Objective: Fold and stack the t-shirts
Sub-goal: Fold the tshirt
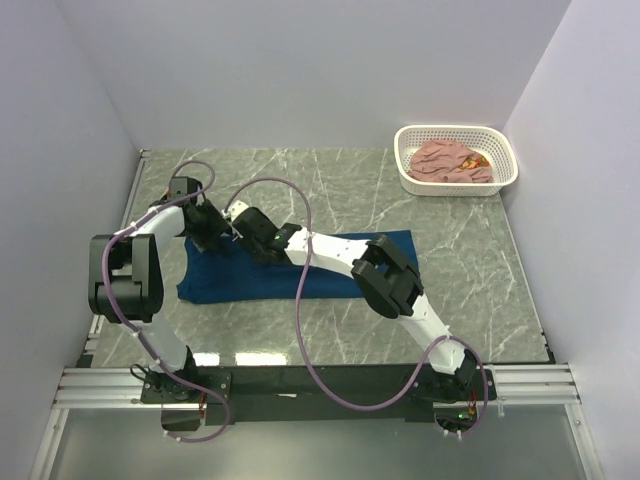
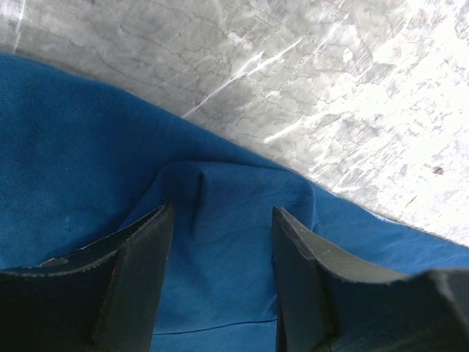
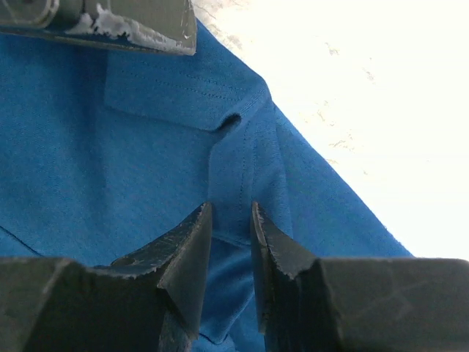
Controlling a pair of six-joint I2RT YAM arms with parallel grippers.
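The navy blue t-shirt [image 1: 240, 282] lies folded in a long band across the middle of the table. My left gripper [image 1: 216, 236] is at its far left edge, jaws open and straddling a raised fold of blue cloth [image 2: 220, 220]. My right gripper [image 1: 244, 233] is right beside it, jaws nearly closed on a seamed strip of the same shirt [image 3: 231, 183]. The left gripper's finger shows at the top of the right wrist view [image 3: 124, 26]. The pink t-shirt [image 1: 448, 160] with its orange print lies crumpled in the basket. The navy shirt's chest print is hidden.
The white perforated basket [image 1: 460, 187] stands at the far right corner of the grey marble table [image 1: 470, 270]. Purple cables [image 1: 300, 330] loop over the shirt and the right arm. White walls close in on three sides.
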